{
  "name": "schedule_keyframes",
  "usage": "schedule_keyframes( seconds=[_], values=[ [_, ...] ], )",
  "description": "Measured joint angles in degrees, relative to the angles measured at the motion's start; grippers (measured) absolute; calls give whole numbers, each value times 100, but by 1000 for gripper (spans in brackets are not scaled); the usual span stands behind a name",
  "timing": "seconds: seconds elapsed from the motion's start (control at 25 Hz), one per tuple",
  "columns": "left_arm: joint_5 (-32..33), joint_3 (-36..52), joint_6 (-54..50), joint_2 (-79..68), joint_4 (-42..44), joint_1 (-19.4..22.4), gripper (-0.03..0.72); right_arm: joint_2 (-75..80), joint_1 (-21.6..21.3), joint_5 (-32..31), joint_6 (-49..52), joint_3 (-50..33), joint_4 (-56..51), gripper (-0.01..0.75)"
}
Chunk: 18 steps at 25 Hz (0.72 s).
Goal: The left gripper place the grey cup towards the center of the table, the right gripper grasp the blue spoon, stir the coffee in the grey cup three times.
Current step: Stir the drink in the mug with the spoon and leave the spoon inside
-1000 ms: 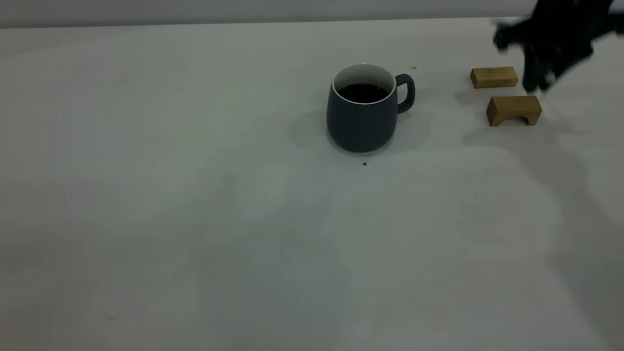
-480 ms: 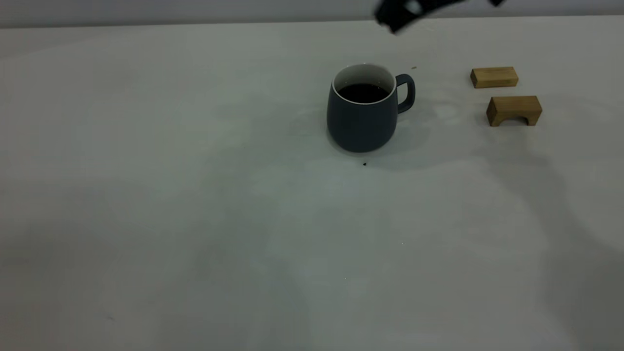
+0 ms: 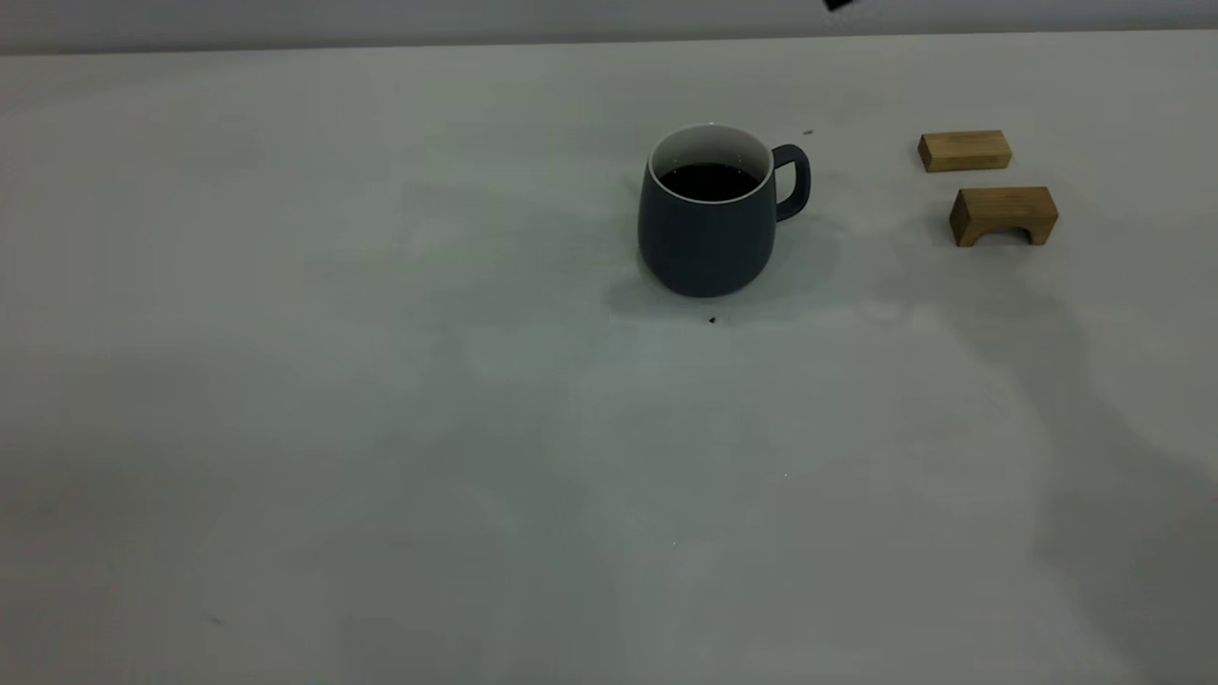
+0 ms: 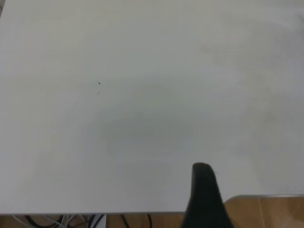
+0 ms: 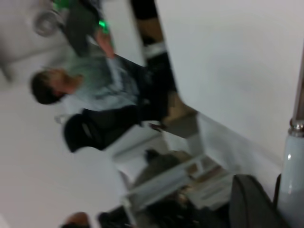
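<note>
The grey cup stands upright a little right of the middle of the table, its handle pointing right, with dark coffee inside. In the exterior view only a black sliver of my right gripper shows at the top edge, above and to the right of the cup. In the right wrist view that gripper is shut on the blue spoon; its pale handle and metal neck run along a black finger. My left gripper hangs over the table's edge, far from the cup.
Two wooden blocks lie right of the cup: a flat one and an arched one. The right wrist view looks out into the room, where a person sits among furniture. A few dark specks dot the table near the cup.
My right arm has risen from beside the wooden blocks, swung left and up, and nearly left the exterior view's top edge. The cup and blocks have not moved.
</note>
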<state>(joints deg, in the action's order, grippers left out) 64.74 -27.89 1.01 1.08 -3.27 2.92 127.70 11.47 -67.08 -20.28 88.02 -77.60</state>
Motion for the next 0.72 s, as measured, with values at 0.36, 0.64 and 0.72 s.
schedule_keyframes(
  seconds=[0.36,0.64,0.72],
  values=[
    [0,0,0,0,0,0,585,0,0,4,1400,0,-501,122],
    [0,0,0,0,0,0,585,0,0,4,5290,0,-540,122],
    [0,0,0,0,0,0,585,0,0,4,5978,0,-540,122]
  ],
)
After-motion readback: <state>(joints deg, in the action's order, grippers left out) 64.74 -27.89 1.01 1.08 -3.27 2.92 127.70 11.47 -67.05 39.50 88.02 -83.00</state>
